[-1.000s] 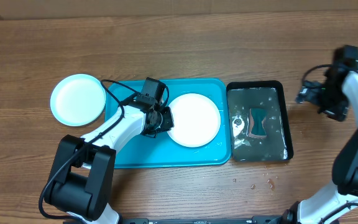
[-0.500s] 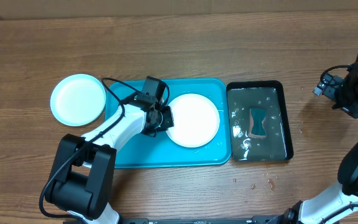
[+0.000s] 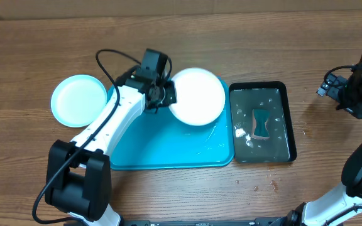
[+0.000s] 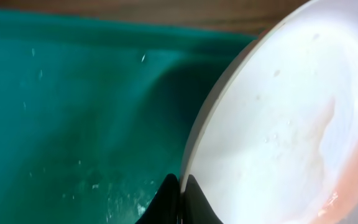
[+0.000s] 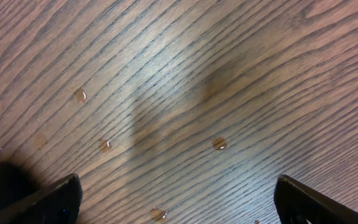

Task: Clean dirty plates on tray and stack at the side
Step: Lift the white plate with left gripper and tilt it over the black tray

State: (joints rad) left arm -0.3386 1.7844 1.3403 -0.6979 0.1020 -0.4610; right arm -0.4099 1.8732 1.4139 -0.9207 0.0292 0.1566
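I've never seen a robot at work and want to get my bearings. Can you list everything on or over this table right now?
table: one, brown wood, under everything
tray: one, turquoise, middle of the table, wet
white plate: one, white with a faint orange tinge, held up by its rim over the tray's far right corner
light blue plate: one, light blue, on the table just left of the tray
black tray: one, black, holds water, right of the turquoise one
pad: one, dark, hourglass-shaped, in that water
water drops: several, clear, on the table in front of the black tray
left gripper: one, black, shut on the white plate's rim
right gripper: one, black, open, over bare table far right
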